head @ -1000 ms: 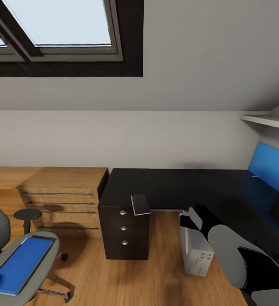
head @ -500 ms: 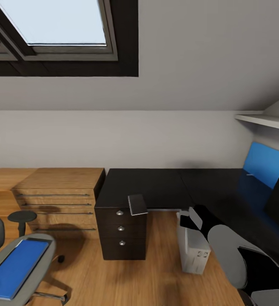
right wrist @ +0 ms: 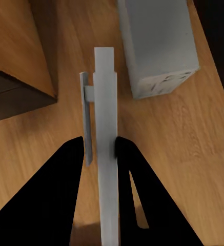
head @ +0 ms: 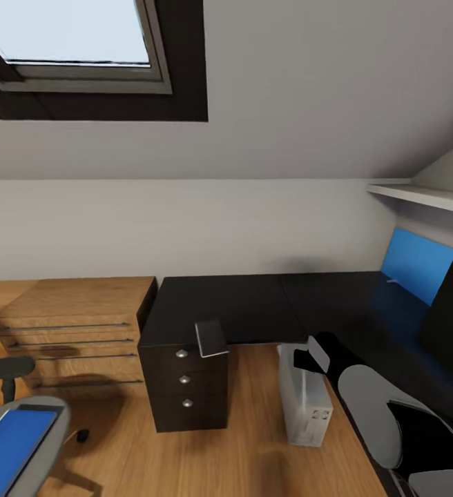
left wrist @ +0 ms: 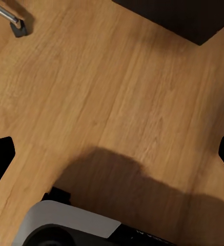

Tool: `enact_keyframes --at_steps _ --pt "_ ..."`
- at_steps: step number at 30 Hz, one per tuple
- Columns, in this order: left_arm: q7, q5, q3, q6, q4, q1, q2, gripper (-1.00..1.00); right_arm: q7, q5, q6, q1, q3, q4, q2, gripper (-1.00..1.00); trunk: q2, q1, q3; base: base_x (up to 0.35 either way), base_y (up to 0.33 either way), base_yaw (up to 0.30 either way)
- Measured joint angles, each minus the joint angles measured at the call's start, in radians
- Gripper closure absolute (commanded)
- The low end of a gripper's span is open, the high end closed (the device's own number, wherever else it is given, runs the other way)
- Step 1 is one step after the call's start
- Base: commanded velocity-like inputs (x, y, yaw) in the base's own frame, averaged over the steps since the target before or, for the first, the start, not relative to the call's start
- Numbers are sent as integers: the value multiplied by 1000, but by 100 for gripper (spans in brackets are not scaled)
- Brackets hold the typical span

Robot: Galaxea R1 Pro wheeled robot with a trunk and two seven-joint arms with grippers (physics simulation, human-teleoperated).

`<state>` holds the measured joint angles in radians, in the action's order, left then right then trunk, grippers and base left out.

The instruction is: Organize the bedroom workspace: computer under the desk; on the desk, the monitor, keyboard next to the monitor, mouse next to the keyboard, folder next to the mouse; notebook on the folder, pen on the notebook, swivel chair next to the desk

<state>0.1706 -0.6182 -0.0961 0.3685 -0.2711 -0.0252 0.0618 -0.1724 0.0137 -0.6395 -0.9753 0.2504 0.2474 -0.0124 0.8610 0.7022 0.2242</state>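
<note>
Right claw point(right wrist: 97, 148) clamped on whitish pen point(right wrist: 104, 128). Left claw point(left wrist: 112, 154) spread wide, empty, above floor point(left wrist: 106, 92). Computer point(right wrist: 158, 46) label unreadable.

My right gripper point(right wrist: 99, 146) is clamped on the pen point(right wrist: 104, 128), 2 black fingers point(right wrist: 65, 169) pinching it. My left gripper point(left wrist: 112, 154) points at the floor, fingertips wide apart.
</note>
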Motion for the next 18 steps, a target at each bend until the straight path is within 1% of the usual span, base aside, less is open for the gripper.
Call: enact_keyframes --at_steps 18 --pt "0 0 0 0 0 0 0 -100 2 1 -1 0 -1 0 -3 100 0 0 0 280 0 0"
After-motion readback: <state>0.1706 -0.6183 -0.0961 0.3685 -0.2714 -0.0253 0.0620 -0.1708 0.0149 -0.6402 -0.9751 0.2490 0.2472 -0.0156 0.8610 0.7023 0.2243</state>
